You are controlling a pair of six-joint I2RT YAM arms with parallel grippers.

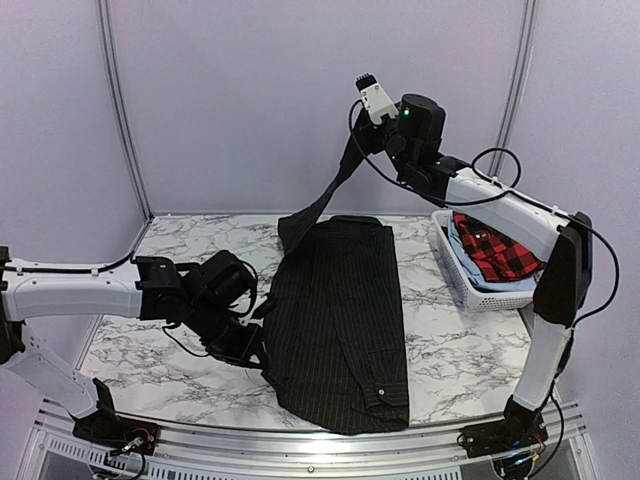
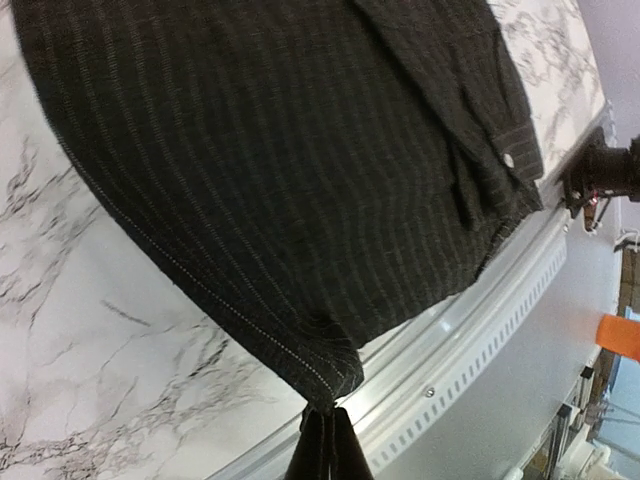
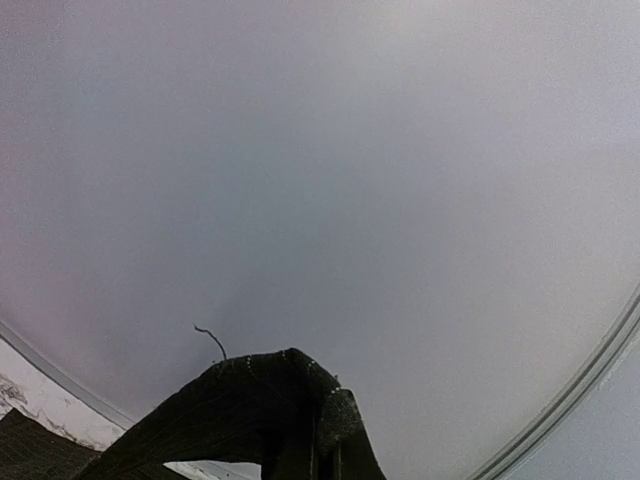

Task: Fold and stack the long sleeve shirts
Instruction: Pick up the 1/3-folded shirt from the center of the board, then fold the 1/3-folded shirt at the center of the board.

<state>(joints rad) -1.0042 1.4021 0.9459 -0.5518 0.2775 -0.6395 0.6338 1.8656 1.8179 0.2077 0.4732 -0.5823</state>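
left gripper (image 2: 325, 445) pinched on black pinstriped shirt (image 1: 340, 320) hem, table (image 1: 455, 365) near-left | right gripper (image 3: 320, 445) clamps its sleeve (image 1: 322, 200) high over far edge

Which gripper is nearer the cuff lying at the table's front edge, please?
Left: the left gripper pinches the shirt's edge near the cuff; the right gripper holds a sleeve high behind.

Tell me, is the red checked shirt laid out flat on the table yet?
No, the red checked shirt lies bunched inside the white basket on the right side of the top view.
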